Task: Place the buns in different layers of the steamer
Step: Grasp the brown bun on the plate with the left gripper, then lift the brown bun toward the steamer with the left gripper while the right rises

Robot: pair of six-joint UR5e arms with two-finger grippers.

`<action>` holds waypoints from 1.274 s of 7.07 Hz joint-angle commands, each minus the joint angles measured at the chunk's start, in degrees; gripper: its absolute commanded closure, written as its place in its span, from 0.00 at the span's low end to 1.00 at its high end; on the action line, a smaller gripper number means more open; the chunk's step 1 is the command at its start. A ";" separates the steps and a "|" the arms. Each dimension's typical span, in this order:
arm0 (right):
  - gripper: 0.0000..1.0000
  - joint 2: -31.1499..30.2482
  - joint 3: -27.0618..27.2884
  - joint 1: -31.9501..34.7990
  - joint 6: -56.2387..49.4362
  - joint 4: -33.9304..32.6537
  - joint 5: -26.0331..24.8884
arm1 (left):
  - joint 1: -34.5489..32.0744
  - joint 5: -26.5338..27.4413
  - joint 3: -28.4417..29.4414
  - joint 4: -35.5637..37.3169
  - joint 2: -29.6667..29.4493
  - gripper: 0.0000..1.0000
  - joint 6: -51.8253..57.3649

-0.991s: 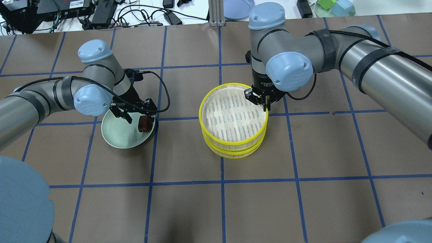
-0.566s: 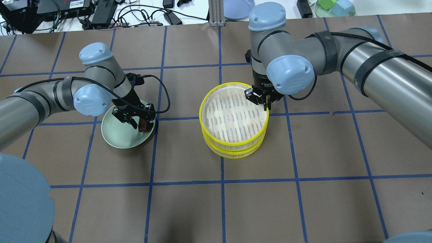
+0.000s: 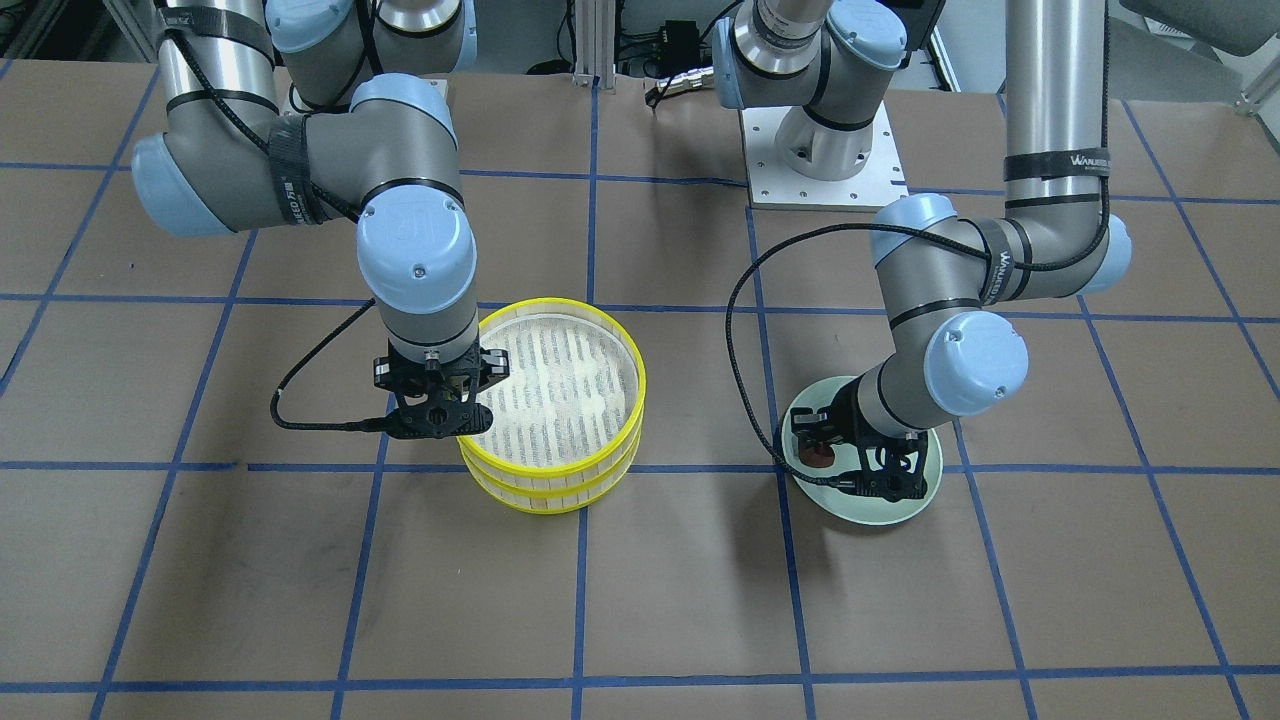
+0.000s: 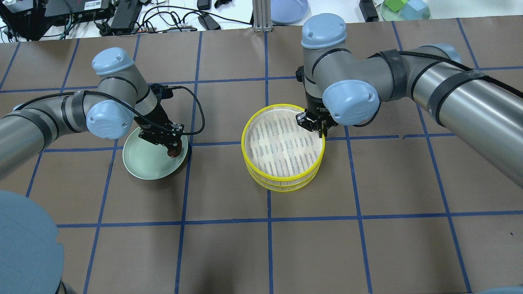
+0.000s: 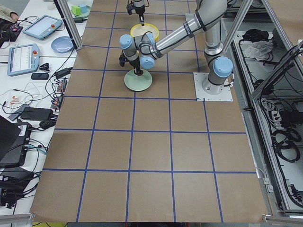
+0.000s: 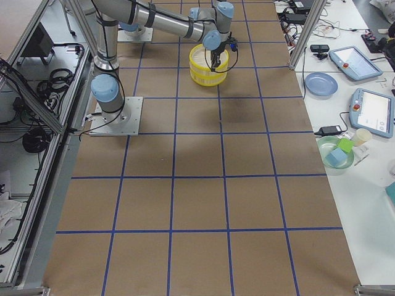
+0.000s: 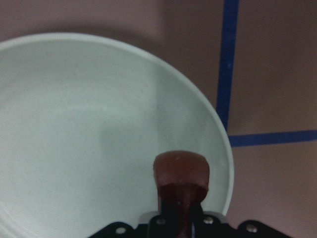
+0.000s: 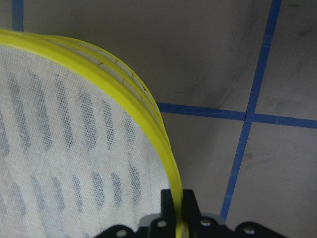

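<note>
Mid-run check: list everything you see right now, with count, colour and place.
round yellow-rimmed steamer trays: 2, whitish mesh floors, stacked mid-table.
dark reddish-brown bun: 1, over the plate near its rim, held in the left hand.
pale green round plate: 1, on the table below the left hand.
brown paper-covered table: 1, blue tape grid.
blue plate: 1, on the white bench beside the table.
left hand: 1, black, shut on the bun.
right hand: 1, black, shut on the top tray's rim.
</note>
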 commanded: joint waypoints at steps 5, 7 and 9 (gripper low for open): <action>0.00 -11.66 -5.96 -1.46 -1.36 3.90 0.68 | -1.70 -3.89 4.09 -5.19 10.04 1.00 -6.75; 0.00 -13.89 -12.26 -3.30 -1.44 14.17 2.51 | -11.68 -3.04 7.87 -7.40 11.81 1.00 -20.34; 0.00 -14.16 -16.16 -7.24 -1.53 20.43 4.11 | -22.06 7.39 10.34 -6.96 12.08 1.00 -27.86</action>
